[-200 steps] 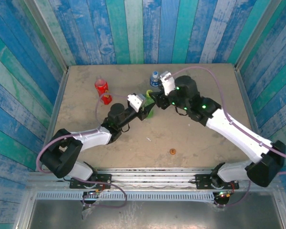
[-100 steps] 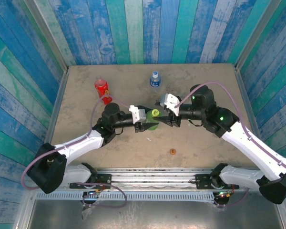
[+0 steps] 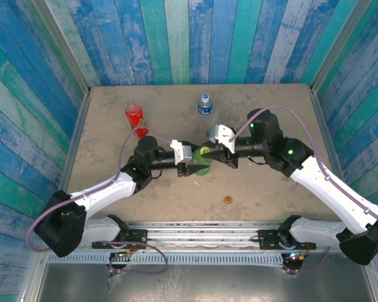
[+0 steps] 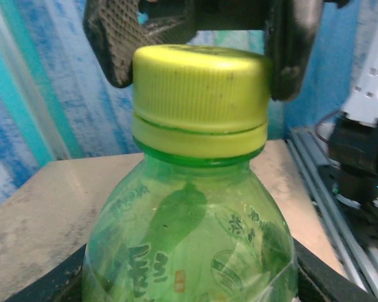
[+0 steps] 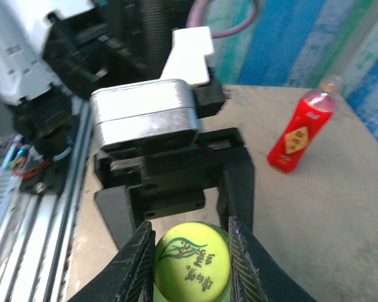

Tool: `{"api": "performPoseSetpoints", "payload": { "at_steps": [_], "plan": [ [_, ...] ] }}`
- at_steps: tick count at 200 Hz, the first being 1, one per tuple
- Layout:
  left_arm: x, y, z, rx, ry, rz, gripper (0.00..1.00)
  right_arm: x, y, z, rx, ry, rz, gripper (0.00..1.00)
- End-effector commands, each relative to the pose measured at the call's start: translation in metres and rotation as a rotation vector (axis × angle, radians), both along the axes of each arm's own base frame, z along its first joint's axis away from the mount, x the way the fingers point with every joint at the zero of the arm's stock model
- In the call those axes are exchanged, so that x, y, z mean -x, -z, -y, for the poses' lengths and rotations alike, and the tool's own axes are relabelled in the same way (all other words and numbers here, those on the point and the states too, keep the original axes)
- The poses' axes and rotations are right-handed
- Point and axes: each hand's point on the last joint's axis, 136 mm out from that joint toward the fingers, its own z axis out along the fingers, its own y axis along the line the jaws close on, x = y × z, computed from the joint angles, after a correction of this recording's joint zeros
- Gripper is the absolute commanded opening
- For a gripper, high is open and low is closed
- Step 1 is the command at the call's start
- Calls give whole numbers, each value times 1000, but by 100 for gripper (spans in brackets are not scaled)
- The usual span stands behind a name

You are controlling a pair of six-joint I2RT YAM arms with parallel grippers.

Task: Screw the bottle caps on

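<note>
In the middle of the table (image 3: 113,189), the left gripper (image 3: 196,167) clamps the green bottle (image 4: 189,239), whose printed characters are unreadable, the red bottle (image 5: 299,135) with a yellow diamond label stands toward the far left, and the right gripper (image 5: 192,251) pinches the leaf-stamped light green cap (image 4: 200,94) on the green bottle's neck.

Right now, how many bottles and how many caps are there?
Bottles: 3 - red plastic bottle, translucent green plastic bottle, clear plastic bottle
Caps: 3 - yellow-green plastic cap, blue plastic cap, small round orange plastic cap
Total: 6
</note>
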Motion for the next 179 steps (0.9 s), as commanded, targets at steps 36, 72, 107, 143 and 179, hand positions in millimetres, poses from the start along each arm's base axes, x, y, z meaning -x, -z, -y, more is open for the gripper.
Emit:
{"api": "performPoseSetpoints", "payload": {
  "at_steps": [36, 72, 107, 143, 179],
  "plan": [
    [-112, -39, -33, 261, -589, -88, 51, -83, 32, -15, -31, 522, -80, 0],
    [-145, -25, -54, 347, -830, -122, 49, -117, 70, -11, 12, 888, -238, 1],
    [-147, -12, -57, 317, -856, -141, 48, -123, 57, -14, -9, 912, -192, 0],
    [-128, -3, -51, 261, -759, -115, 48, -97, 19, -26, -34, 651, -91, 14],
    [-75, 15, -21, 98, -438, -50, 49, -59, -11, -19, -74, 469, -50, 50]
  ]
}}
